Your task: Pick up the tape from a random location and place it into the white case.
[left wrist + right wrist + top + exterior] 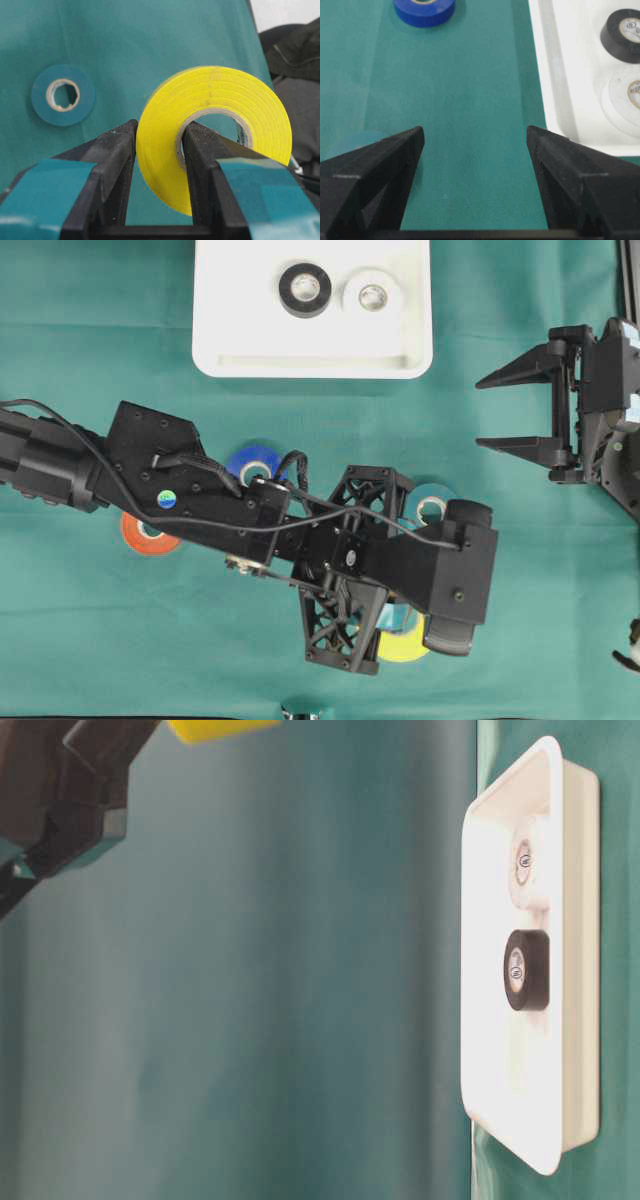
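My left gripper (159,150) stretched over the cloth, clamped on yellow tape (215,130); right gripper (500,410) wide, empty. White case (225,350) holds black roll (305,289), white roll (372,293).

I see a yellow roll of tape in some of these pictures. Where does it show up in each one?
Overhead: the yellow tape peeks out low in the middle, mostly hidden under the left arm.
Table-level: a yellow sliver at the top edge, left of centre.
Left wrist: fills the centre, pinched through its rim by the left claw.
Right wrist: not in it.
Shared landmark: the white case with a black roll inside, except in the left wrist view.
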Available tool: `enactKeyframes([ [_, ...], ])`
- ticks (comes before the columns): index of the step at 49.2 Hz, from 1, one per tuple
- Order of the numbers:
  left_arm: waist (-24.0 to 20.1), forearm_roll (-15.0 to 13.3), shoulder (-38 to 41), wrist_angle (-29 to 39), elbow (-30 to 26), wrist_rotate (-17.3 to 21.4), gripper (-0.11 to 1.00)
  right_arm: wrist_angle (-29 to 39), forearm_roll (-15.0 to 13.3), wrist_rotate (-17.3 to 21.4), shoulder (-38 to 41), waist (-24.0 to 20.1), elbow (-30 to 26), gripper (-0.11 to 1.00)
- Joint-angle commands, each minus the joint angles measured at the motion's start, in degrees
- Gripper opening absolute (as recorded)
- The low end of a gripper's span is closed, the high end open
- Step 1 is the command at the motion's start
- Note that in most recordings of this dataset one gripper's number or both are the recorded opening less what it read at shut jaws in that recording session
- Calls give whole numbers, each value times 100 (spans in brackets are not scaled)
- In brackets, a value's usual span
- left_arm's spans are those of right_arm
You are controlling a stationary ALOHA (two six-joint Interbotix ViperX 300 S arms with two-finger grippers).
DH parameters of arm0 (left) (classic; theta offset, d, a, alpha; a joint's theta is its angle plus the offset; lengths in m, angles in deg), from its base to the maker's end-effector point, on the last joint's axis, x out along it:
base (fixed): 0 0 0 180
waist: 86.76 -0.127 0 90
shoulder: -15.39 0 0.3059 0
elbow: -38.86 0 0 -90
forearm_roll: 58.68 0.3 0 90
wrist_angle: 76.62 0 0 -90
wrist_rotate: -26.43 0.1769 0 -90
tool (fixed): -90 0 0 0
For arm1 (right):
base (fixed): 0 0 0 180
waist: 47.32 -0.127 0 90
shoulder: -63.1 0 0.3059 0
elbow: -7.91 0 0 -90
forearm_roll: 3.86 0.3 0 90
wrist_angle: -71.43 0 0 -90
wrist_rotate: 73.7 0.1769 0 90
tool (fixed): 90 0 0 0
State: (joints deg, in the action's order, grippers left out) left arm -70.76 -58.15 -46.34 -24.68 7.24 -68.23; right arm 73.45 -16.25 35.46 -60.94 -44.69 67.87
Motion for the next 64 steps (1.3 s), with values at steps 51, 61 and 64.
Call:
enactKeyframes([
  [51, -2804, 9, -1380, -132, 1670, 26, 25, -18, -9, -9, 26, 9, -62, 79],
  [61, -3217, 9, -1547, -149, 1925, 26, 25, -9, -9, -9, 18, 0, -62, 79],
  [64, -3234, 9, -1582, -158, 1986, 26, 25, -9, -9, -9, 18, 9, -62, 79],
])
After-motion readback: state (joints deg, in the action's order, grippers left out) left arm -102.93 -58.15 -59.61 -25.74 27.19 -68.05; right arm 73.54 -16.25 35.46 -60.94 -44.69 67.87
